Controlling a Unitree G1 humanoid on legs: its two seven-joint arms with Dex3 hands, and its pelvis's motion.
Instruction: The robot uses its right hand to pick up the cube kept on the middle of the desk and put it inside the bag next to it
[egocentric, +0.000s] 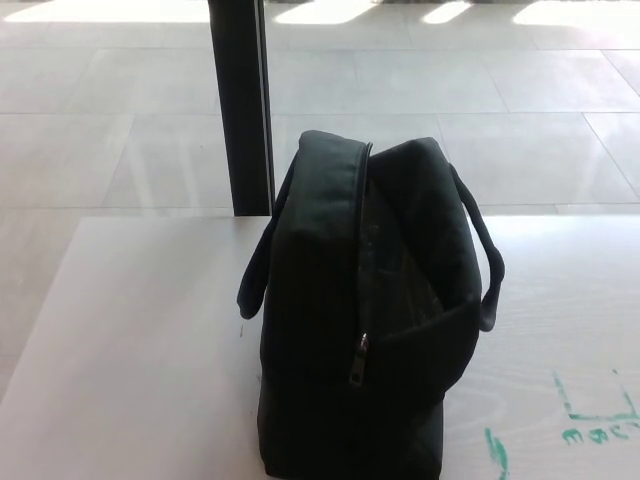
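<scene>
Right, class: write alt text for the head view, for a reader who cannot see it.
A black bag stands on a white desk, its zip partly open at the top. Green marks show on the desk at right, and a dark post rises behind on a tiled floor. No cube or robot hand shows.

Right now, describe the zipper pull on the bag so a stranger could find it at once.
Start at the white desk, where a black bag stands upright in the middle. Follow the zipper line that runs down the bag's near end from the top. The zipper pull hangs low on that line, a small metal tab, the only shiny piece on the dark fabric.
</scene>
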